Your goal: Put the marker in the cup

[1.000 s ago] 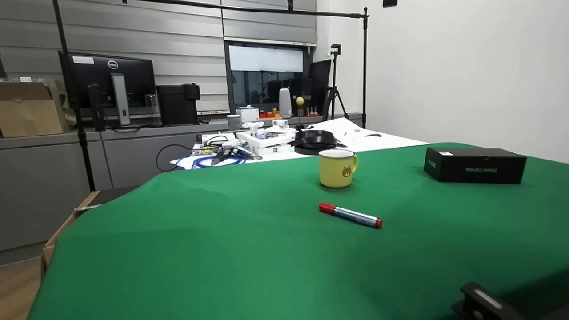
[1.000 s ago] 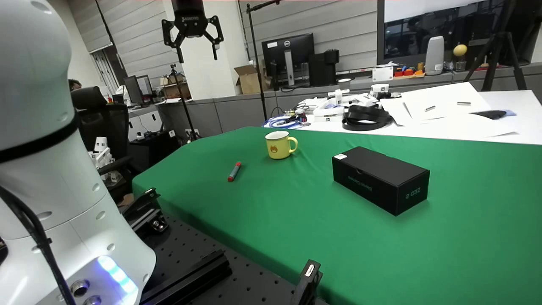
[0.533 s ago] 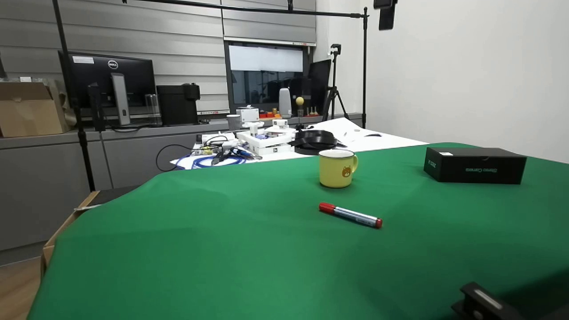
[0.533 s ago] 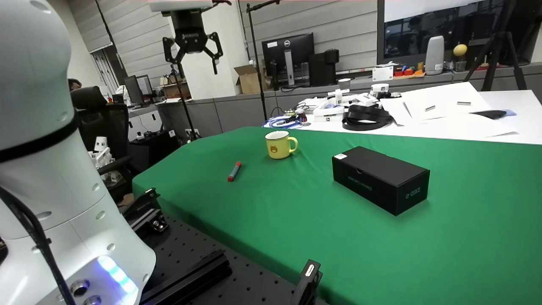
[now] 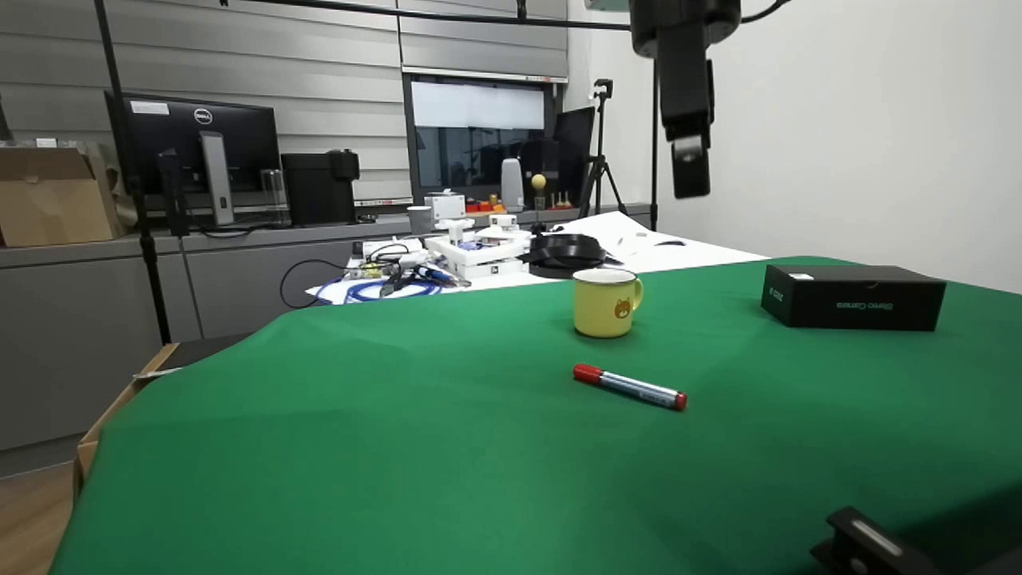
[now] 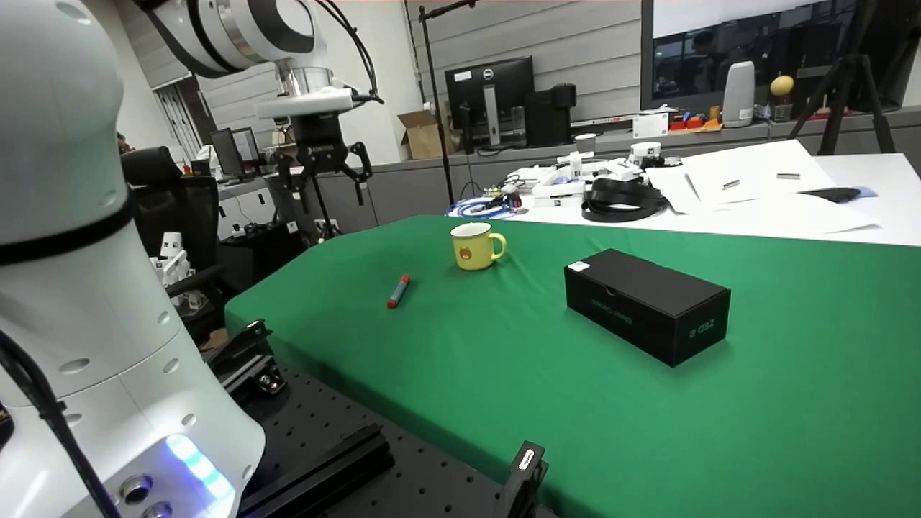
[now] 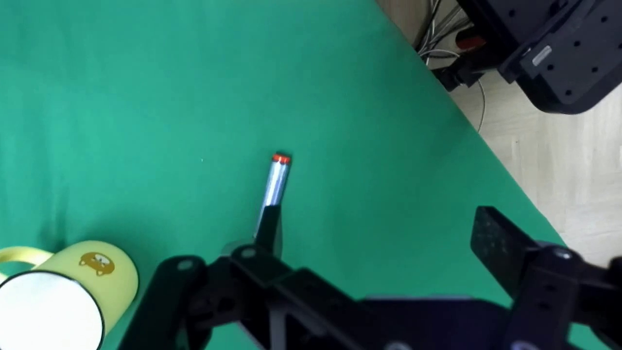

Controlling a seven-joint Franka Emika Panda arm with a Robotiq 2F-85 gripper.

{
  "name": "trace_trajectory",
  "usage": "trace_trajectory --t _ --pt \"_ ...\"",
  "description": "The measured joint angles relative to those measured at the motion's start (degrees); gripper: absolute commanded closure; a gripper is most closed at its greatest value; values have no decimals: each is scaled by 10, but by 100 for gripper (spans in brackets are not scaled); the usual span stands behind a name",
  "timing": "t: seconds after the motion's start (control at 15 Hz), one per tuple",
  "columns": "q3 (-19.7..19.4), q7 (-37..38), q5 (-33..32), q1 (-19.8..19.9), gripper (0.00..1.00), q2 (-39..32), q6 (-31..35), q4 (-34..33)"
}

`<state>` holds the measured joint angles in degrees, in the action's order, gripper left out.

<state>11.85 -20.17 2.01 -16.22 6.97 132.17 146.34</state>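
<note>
The marker lies flat on the green cloth, with a silver-grey barrel and red ends, in both exterior views (image 5: 629, 387) (image 6: 398, 291). In the wrist view the marker (image 7: 276, 180) is partly hidden behind one finger. The cup is a yellow mug with a bear mark and side handle. It stands upright beyond the marker in both exterior views (image 5: 600, 310) (image 6: 469, 250), and at the lower left of the wrist view (image 7: 111, 284). My gripper is open and empty, high above the table, in both exterior views (image 5: 691, 172) (image 6: 332, 201) and the wrist view (image 7: 378, 211).
A black box (image 5: 866, 297) (image 6: 644, 309) lies on the green cloth (image 6: 504, 374), on the handle side of the cup. A white table (image 6: 896, 194) with papers, cables and white parts adjoins behind. The cloth's edge and floor (image 7: 573, 194) show at the right of the wrist view.
My gripper and arm have moved down from high above the table, bringing more of the arm into both exterior views. The fingers stay open. The marker, cup and box have not moved.
</note>
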Motion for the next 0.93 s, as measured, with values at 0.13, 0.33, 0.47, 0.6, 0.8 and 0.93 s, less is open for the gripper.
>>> trace_trajectory --t 0.13,0.33,0.47,0.6,0.8,0.93 --pt "1 37 -34 7 0 -31 4 1" --pt "0 82 -66 19 0 -73 14 1" --pt "-2 113 -67 26 0 -97 26 2" --pt "-4 149 -63 33 0 -118 54 3" --pt "-11 206 -55 40 0 -141 107 9" --pt "-21 253 -58 41 0 -151 126 12"
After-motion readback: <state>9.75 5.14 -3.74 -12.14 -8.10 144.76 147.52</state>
